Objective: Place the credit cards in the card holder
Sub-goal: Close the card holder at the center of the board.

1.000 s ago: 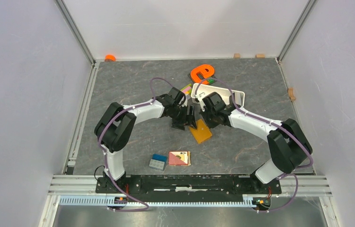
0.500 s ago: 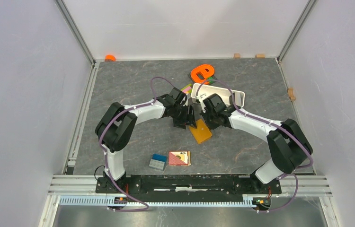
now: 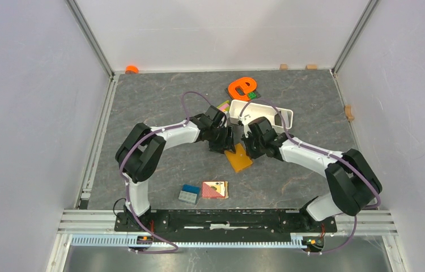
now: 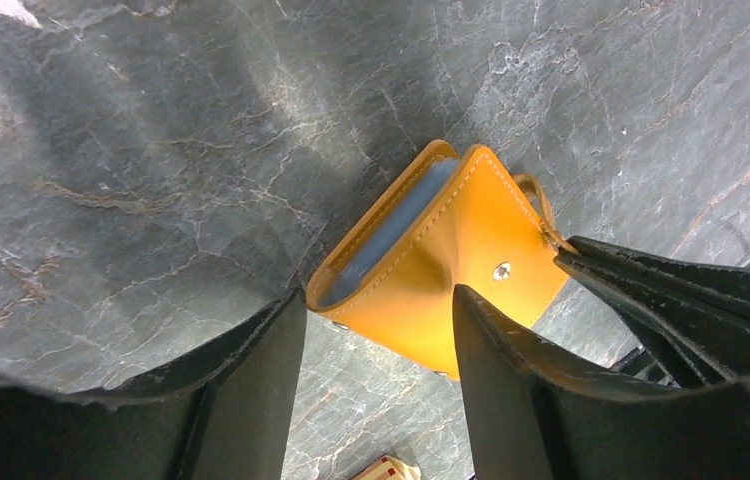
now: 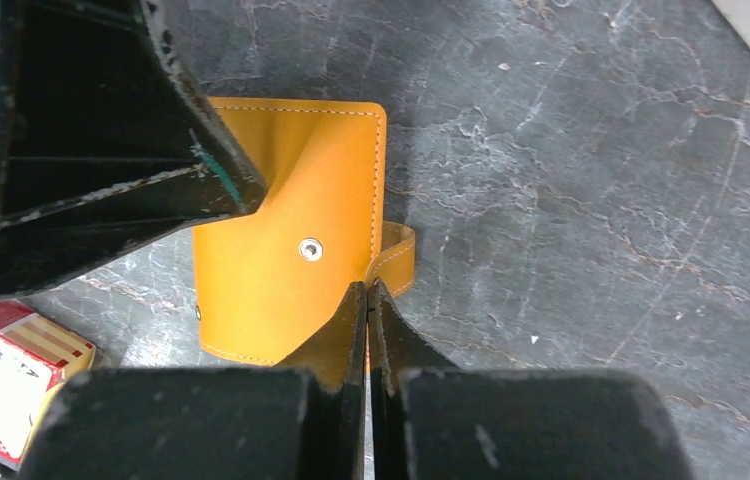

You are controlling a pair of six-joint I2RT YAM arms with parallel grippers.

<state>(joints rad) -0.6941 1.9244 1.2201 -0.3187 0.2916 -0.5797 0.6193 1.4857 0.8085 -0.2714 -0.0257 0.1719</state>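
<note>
The tan-orange card holder (image 3: pixel 238 157) lies on the dark stone table between my two arms. In the left wrist view its top flap (image 4: pixel 451 255) is raised a little and blue-grey lining shows in the gap. My left gripper (image 4: pixel 376 295) is open, its fingers straddling the holder's near corner; it hovers at the holder's far left edge in the top view (image 3: pixel 225 144). My right gripper (image 5: pixel 366 288) is shut, pinching the flap edge by the snap strap (image 5: pixel 398 255); it is at the holder's far right in the top view (image 3: pixel 250 148). No credit cards show.
A white tray (image 3: pixel 285 117) stands just behind the grippers, with an orange letter-shaped piece (image 3: pixel 241 86) and small coloured bits beyond it. A red-and-tan tile (image 3: pixel 215 189) and a blue-and-grey block (image 3: pixel 188 194) lie near the front. The left fingers (image 5: pixel 101 150) crowd the right wrist view.
The right arm has swung its elbow outward to the right and its gripper has edged nearer the holder. The left gripper has shifted slightly right. The holder has barely moved.
</note>
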